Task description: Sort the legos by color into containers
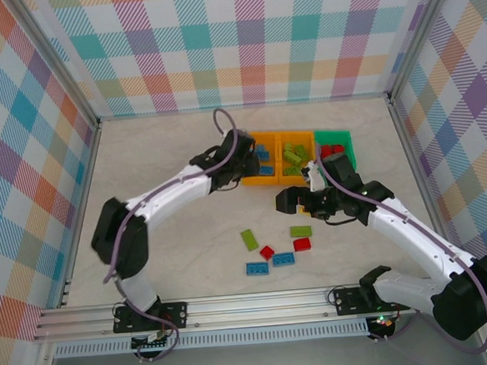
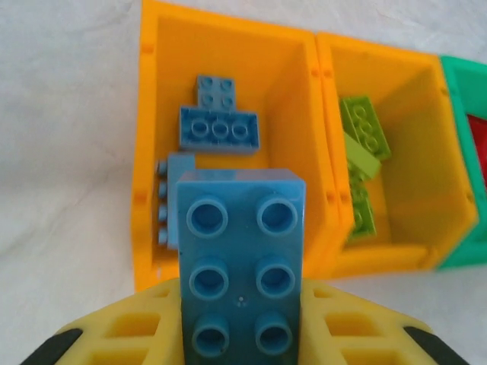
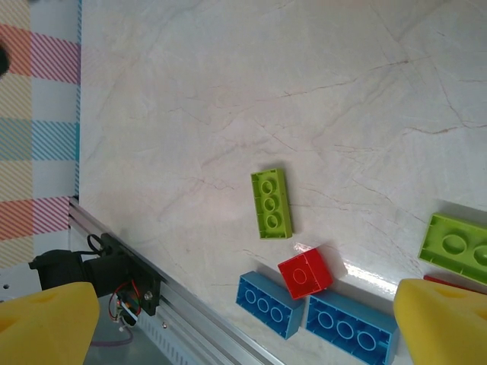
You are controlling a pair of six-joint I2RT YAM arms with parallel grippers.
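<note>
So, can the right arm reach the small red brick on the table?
Probably yes: the right hand is open, nothing covers the red brick, though a blue brick lies close beside it.

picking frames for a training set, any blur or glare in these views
Left wrist: the held blue brick sits close to the lens and looks slightly soft. Right wrist: a glare patch on the table beside the red brick, with yellow fingertips blurred at the bottom corners. Top external: even light, faint shadows.
</note>
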